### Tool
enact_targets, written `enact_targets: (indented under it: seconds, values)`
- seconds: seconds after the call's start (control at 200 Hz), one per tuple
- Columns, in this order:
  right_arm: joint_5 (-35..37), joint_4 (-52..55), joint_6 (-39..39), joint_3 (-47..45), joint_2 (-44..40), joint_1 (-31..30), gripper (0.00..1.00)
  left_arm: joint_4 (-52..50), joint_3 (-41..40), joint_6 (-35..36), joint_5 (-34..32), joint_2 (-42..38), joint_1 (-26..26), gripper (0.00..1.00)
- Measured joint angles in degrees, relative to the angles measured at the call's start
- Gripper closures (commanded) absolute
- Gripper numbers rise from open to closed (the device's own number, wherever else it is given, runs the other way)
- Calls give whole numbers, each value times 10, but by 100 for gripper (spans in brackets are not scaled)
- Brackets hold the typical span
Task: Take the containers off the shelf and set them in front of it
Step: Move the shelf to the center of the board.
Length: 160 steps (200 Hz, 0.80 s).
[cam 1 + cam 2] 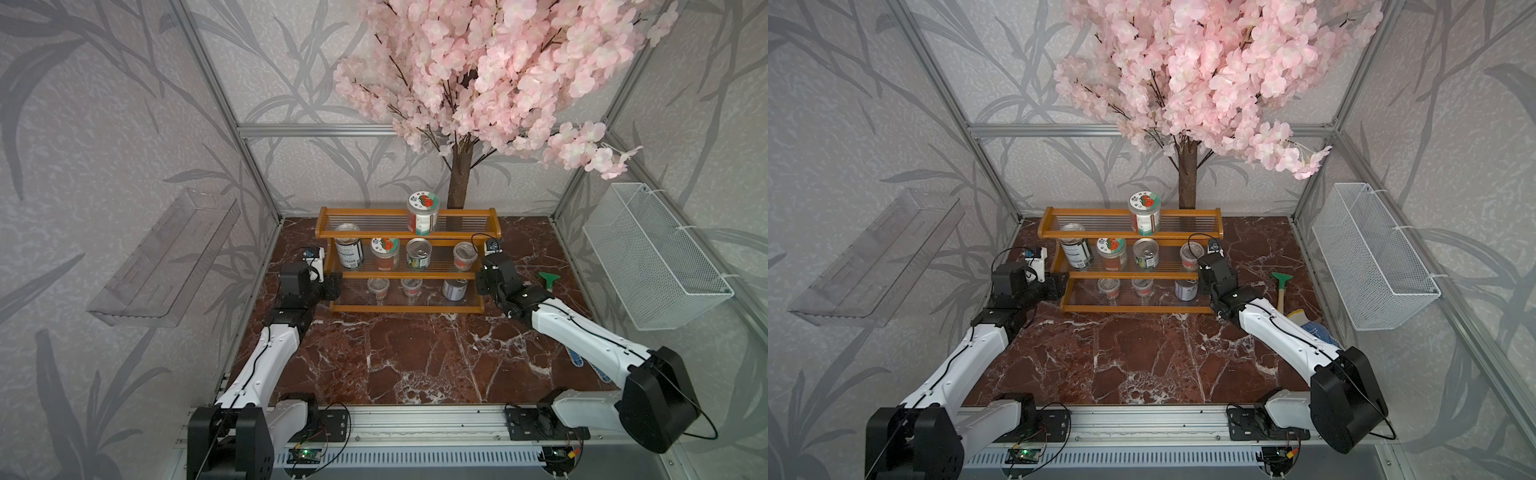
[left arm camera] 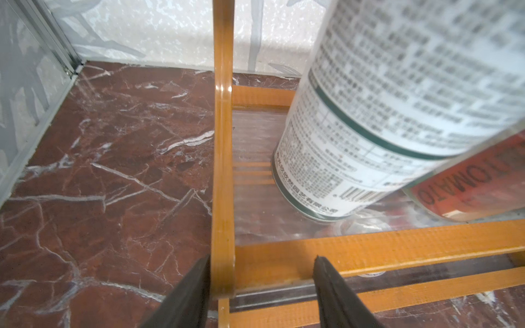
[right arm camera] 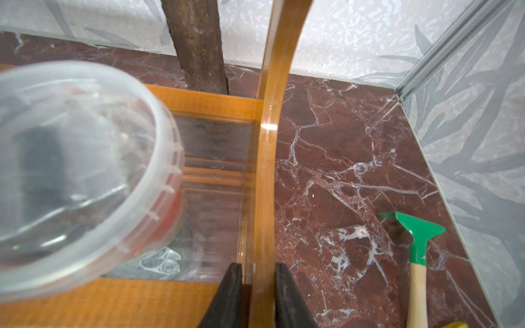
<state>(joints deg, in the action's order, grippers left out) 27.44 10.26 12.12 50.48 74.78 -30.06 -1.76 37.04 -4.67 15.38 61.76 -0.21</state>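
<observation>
The left gripper is straddling the shelf's end with jaws released, the right gripper's hold being untellable; both should be retreating straight, sparing the containers.

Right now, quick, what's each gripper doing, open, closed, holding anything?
Left gripper: open, astride an end panel of the shelf, gripping nothing.
Right gripper: jaws close either side of the other end panel; whether it grips cannot be told.
</observation>
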Motion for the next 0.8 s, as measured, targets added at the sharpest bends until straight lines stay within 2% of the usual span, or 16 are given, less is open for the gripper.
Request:
enact_targets:
  seconds: [0.25,0.42,0.465,0.635,0.755,0.8]
  values:
    - [-18,16,-18,0,-56,-3,56,-75,0,0,-9,-32,-4,18]
    - [-96,60,-37,0,-139,-3,43,-127,0,0,-18,-104,-5,9]
    - [-125,68,-42,0,-164,-3,36,-134,0,-2,-13,-126,-5,7]
    - [-243,77,-67,3,-235,-3,19,-130,0,-14,70,-198,-5,0]
    - [-315,82,-87,31,-229,-3,1,-117,0,-16,140,-241,-5,0]
    - [-339,82,-90,47,-220,-3,1,-114,0,-19,164,-251,-5,0]
